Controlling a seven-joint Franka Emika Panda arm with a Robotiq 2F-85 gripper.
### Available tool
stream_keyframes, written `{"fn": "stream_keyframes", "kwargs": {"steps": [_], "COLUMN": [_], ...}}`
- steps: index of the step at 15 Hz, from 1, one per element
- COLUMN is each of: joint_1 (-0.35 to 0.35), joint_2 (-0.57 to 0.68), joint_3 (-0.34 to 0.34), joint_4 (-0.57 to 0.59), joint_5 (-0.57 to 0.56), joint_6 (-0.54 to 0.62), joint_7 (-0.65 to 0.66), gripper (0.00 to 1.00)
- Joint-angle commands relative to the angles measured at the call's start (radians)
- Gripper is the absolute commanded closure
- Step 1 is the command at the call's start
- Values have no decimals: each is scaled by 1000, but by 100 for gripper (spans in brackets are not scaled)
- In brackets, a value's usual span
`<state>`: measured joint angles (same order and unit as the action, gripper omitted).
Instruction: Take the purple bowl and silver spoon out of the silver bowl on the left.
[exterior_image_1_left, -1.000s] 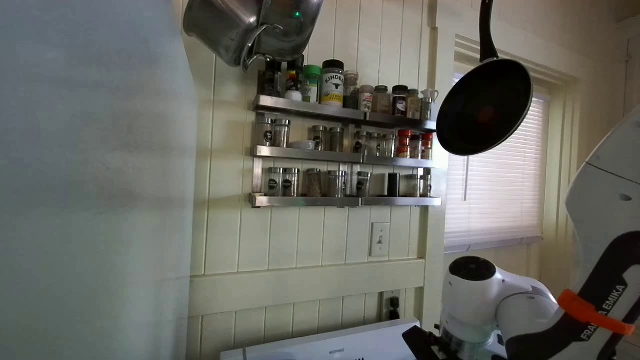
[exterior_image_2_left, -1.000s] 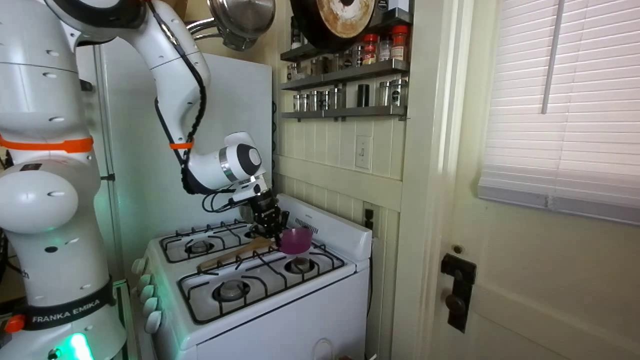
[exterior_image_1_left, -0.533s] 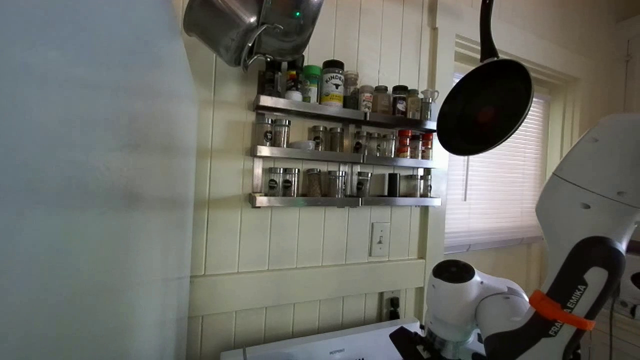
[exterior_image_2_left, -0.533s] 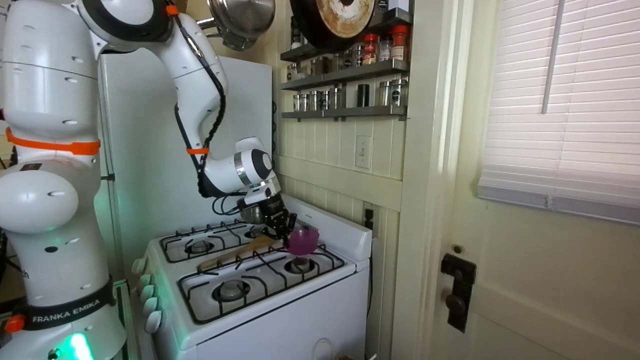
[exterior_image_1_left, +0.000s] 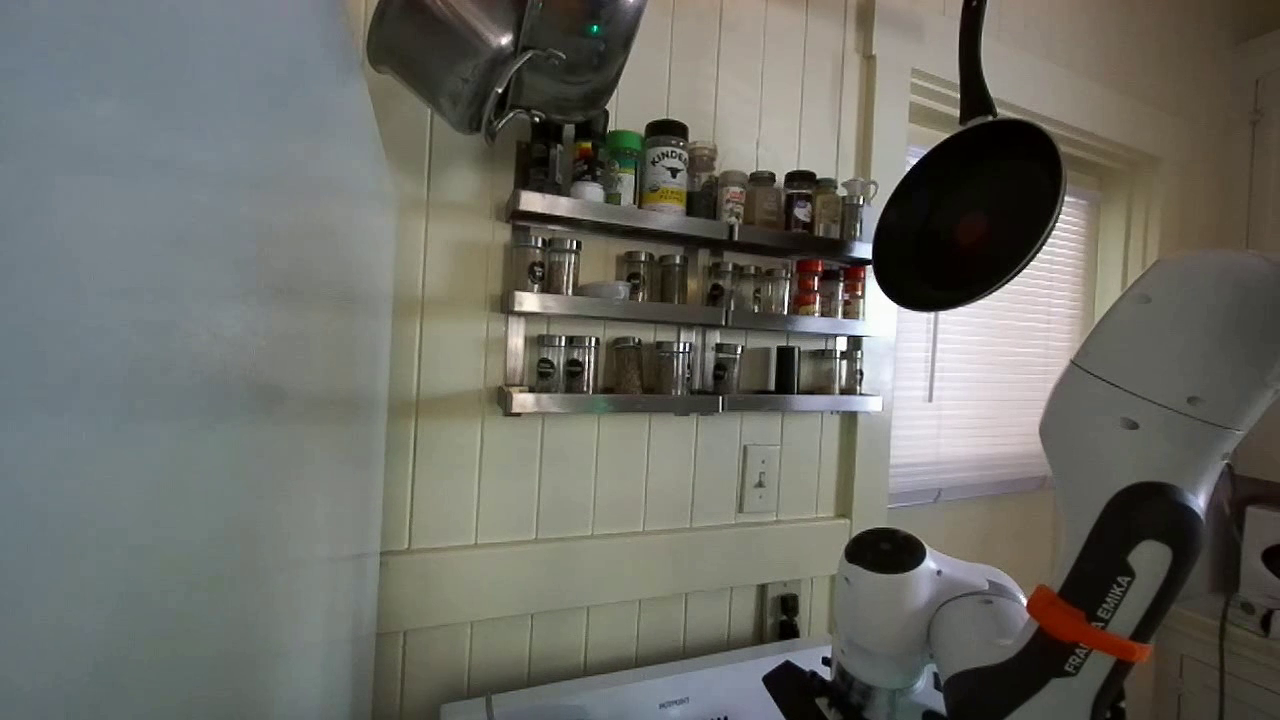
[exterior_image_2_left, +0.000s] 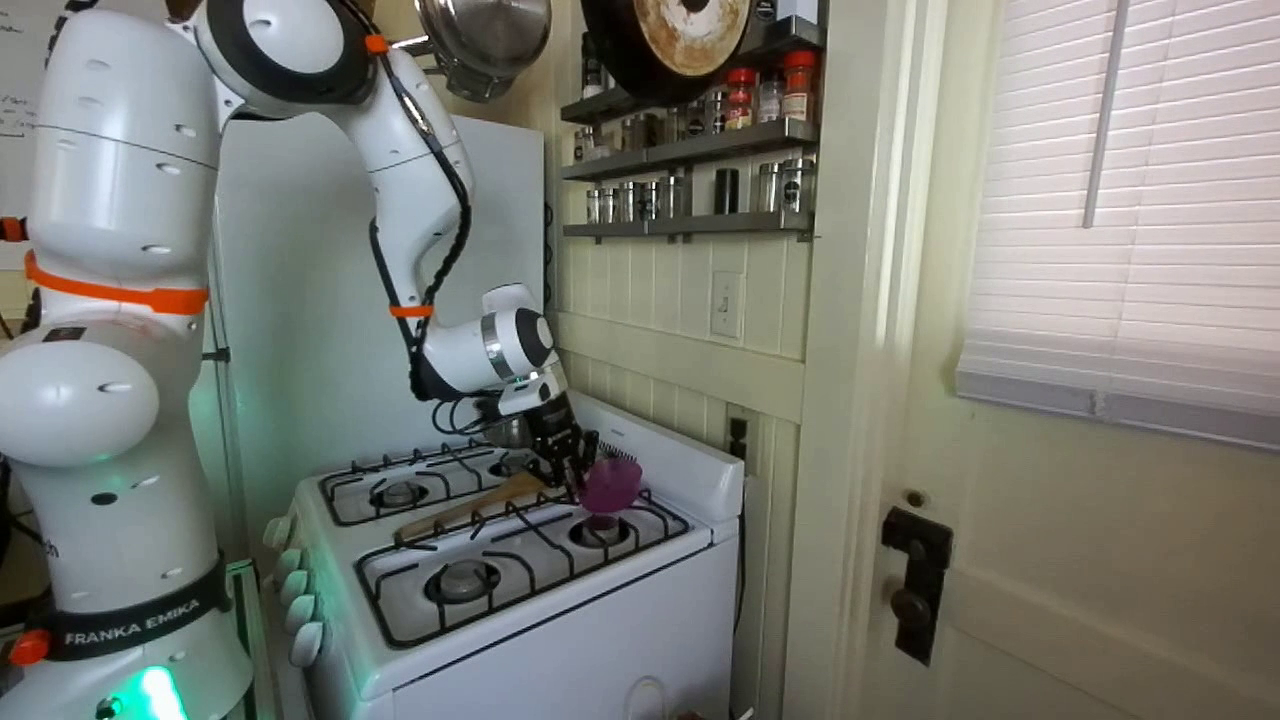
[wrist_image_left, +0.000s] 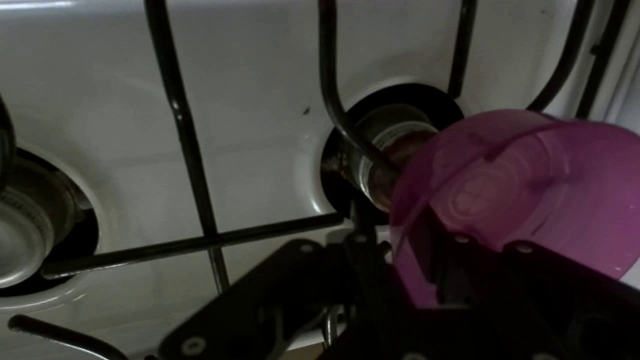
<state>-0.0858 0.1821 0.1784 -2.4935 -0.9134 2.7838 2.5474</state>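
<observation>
The translucent purple bowl is above or at the back burner on the near side of the stove, tilted; I cannot tell whether it touches the grate. In the wrist view the purple bowl opens toward the camera. My gripper has its fingers on either side of the bowl's wall and is opening. The gripper also shows in an exterior view, left of the bowl. The silver bowl sits at the back of the stove, partly hidden behind the gripper. I cannot make out the silver spoon.
The white stove has black grates and raised burners. A wooden utensil lies across the stove's middle. The stove's back panel stands behind the bowl. A fridge and spice shelves are nearby.
My arm and gripper have moved right in the exterior view that shows the stove, and the purple bowl has moved along with them. The bowl looks slightly more tilted.
</observation>
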Motion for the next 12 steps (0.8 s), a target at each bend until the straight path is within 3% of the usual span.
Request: {"fn": "stream_keyframes", "kwargs": {"steps": [1, 6, 8, 9, 12], "joint_1": [19, 58, 77, 142, 189], "joint_2": [-13, -132, -200, -240, -339], "joint_3": [13, 44, 69, 29, 39], "joint_4": [-3, -36, -52, -71, -140], "joint_5": [8, 6, 21, 67, 132], "joint_6": [-53, -200, -274, -287, -218], "joint_7": [16, 37, 41, -6, -198], "gripper": [42, 5, 0, 0, 0]}}
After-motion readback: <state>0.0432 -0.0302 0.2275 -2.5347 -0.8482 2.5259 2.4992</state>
